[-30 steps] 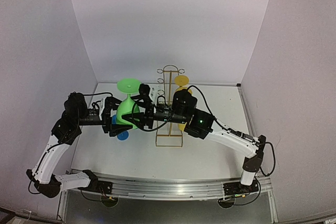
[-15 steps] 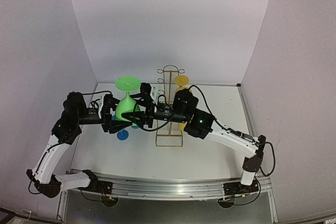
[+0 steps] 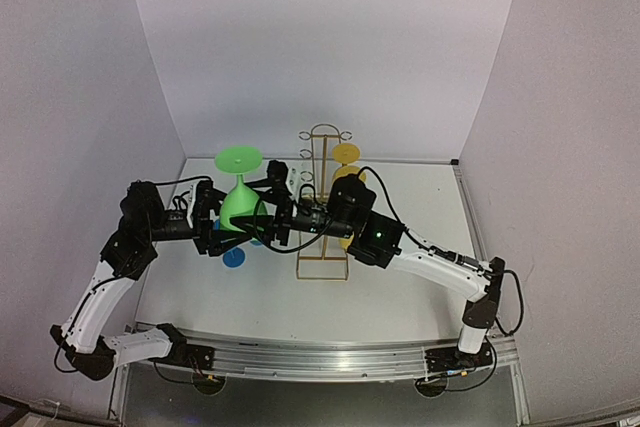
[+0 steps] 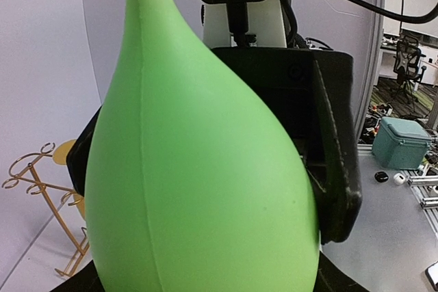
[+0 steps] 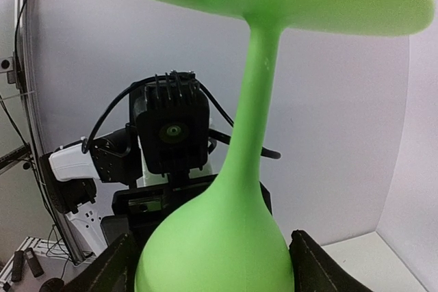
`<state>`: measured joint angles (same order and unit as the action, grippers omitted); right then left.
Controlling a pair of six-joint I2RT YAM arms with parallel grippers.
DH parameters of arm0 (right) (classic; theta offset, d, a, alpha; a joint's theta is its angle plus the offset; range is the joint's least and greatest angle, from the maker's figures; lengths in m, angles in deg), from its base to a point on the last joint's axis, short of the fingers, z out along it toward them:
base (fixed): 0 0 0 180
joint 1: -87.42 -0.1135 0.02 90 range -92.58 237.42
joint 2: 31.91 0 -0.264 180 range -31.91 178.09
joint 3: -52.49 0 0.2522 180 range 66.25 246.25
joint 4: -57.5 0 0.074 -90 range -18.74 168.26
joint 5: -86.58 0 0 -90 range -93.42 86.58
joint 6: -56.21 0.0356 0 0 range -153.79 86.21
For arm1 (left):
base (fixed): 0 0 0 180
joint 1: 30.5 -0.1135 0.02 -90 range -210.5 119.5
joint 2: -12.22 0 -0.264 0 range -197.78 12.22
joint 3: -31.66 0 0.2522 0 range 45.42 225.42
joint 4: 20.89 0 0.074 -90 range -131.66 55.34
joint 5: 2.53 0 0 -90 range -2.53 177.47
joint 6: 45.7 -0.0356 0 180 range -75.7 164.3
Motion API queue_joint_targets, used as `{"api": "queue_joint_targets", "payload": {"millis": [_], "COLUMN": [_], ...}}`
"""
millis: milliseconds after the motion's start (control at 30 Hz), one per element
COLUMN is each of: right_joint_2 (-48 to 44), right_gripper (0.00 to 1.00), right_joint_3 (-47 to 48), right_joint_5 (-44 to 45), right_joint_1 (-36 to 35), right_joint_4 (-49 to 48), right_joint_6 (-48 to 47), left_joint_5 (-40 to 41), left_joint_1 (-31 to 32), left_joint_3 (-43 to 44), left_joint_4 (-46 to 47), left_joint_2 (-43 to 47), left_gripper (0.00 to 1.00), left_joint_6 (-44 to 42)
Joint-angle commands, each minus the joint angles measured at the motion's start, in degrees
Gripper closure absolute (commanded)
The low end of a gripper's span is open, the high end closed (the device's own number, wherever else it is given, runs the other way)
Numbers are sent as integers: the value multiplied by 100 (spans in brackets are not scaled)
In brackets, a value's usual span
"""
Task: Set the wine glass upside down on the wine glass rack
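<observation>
Green, and upside down at centre-left of the top view: the glass hangs clear of the surface, with its foot on top, stem upright and bowl below. The two sets of jaws meet around that bowl.

Left jaws come in from the left of the frame and are closed on the lower bowl. In the left wrist view, green fills everything between their tips at the bottom corners.

Right jaws reach across from the right and stand one finger on each side of the bowl, head-on in that same view. The finger at the right of the frame leaves a dark sliver against the green higher up and meets it near the tip. Squeezing or just bracketing, can't tell.

The rack stands upright at the middle of the top view, just right of the glass and apart from it, so the glass is not on it. The right arm crosses in front of its lower half. A yellow disc shows beside the arched top. A blue disc lies on the surface just below the bowl
</observation>
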<state>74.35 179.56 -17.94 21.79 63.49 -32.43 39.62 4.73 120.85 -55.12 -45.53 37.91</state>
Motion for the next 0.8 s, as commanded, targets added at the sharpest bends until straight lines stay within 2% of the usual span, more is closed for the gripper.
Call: {"api": "queue_joint_targets", "payload": {"millis": [0,133,400,633,767], "right_joint_2": [-149,-240,-561,-1169,-1851], "right_gripper": [22,9,4,2,2], "right_joint_3": [-180,-290,-558,-991,-1685], "right_joint_5": [384,495,787,2346,3209], "right_joint_1": [-13,-11,-11,-15,-7], "right_joint_4": [-43,-67,-78,-70,-70], "right_joint_6": [-20,-40,-55,301,43], "left_joint_5": [275,474,936,1263,1223], "left_joint_1": [47,49,47,-180,-539], "left_joint_3": [-59,-186,-376,-535,-560], "left_joint_4": [545,590,557,808,1202], "left_joint_2": [184,261,308,-17,-399], "left_gripper": [67,69,69,69,69], "left_joint_6": [11,-120,-315,-502,-614]}}
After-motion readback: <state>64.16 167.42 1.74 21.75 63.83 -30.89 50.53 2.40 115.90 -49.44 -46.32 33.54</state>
